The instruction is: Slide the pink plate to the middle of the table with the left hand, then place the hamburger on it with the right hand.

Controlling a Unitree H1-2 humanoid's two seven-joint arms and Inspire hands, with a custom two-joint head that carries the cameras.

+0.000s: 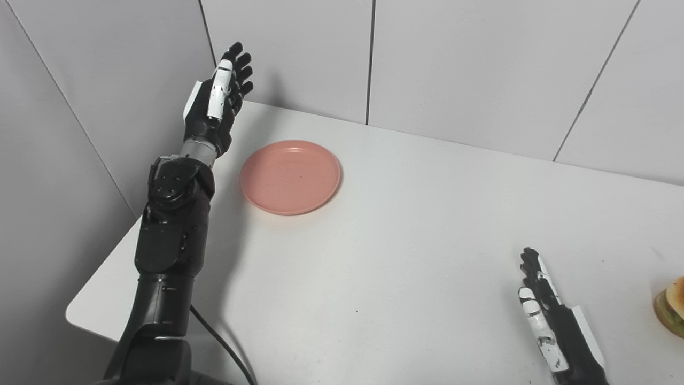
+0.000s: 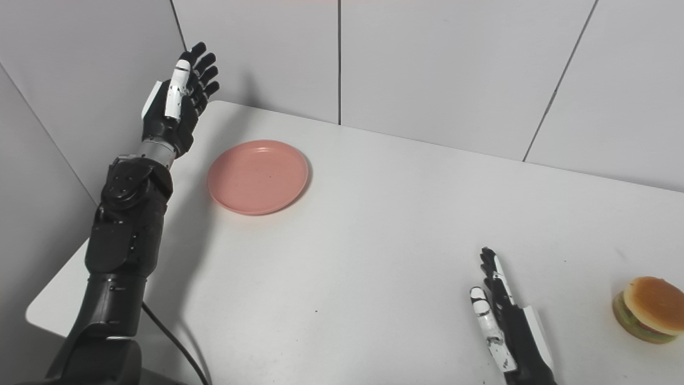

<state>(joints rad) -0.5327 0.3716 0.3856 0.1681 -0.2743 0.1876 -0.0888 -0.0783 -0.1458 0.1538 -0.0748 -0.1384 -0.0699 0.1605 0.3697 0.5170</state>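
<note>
The pink plate (image 1: 290, 176) lies flat on the white table (image 1: 406, 235) toward its far left part. My left hand (image 1: 222, 96) is raised above the table's far left corner, to the left of the plate and apart from it, open with fingers spread and nothing in it. The hamburger (image 2: 649, 309) sits at the table's near right; in the left eye view the hamburger (image 1: 672, 306) is cut by the frame edge. My right hand (image 2: 502, 315) rests low near the front edge, left of the hamburger and apart from it, open with straight fingers.
Grey panelled walls (image 1: 454, 64) close in the table at the back and on the left. The table's rounded left corner (image 1: 80, 313) is close to my left arm. A black cable (image 1: 219, 342) hangs beside that arm.
</note>
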